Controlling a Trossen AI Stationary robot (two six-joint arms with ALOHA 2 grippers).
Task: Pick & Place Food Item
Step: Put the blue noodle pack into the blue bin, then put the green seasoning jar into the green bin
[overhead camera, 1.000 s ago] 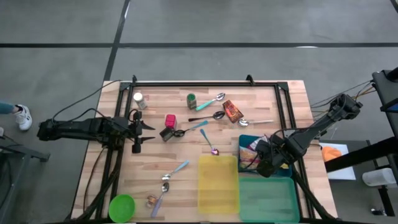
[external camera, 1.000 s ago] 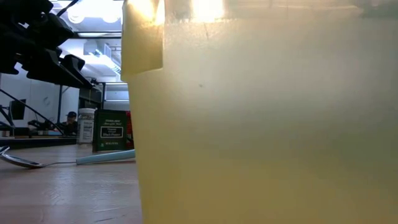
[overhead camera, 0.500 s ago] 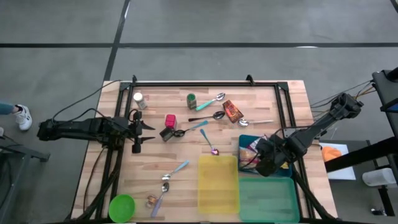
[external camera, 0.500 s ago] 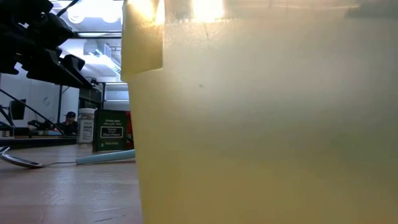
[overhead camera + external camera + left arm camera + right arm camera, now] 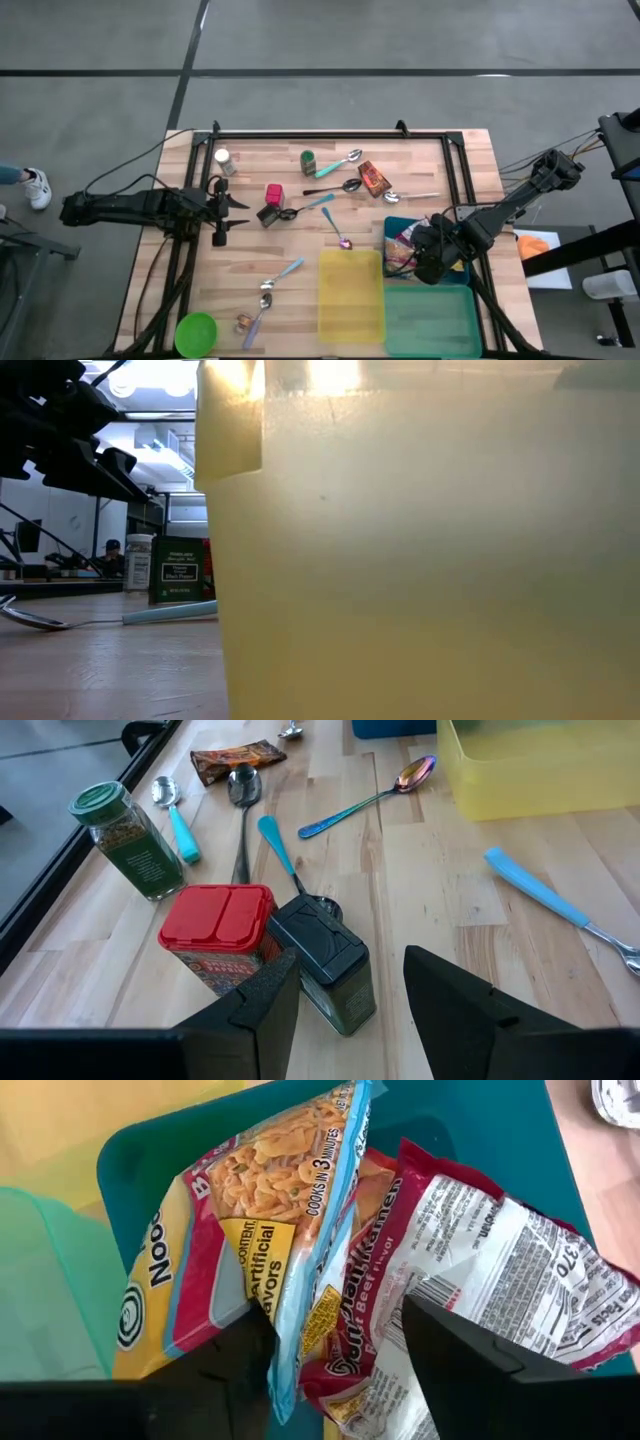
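Two noodle packets lie in the blue bin at the table's right. One is a yellow and red packet. The other is a red and white packet, partly under the first. My right gripper hangs over them, pointing steeply down, open, with a finger on either side of the packets' overlapping edges. My left gripper waits open at the table's left, just short of a red-lidded jar and a dark-lidded jar. My right gripper stands open over the packets from above. The yellow packet's pale blue edge runs up between the fingers. I cannot tell whether either finger touches it.
A yellow bin and a green bin stand beside the blue one, and the yellow wall fills the low view. Several spoons, a green-lidded spice jar, a brown snack packet and a green bowl lie about the table.
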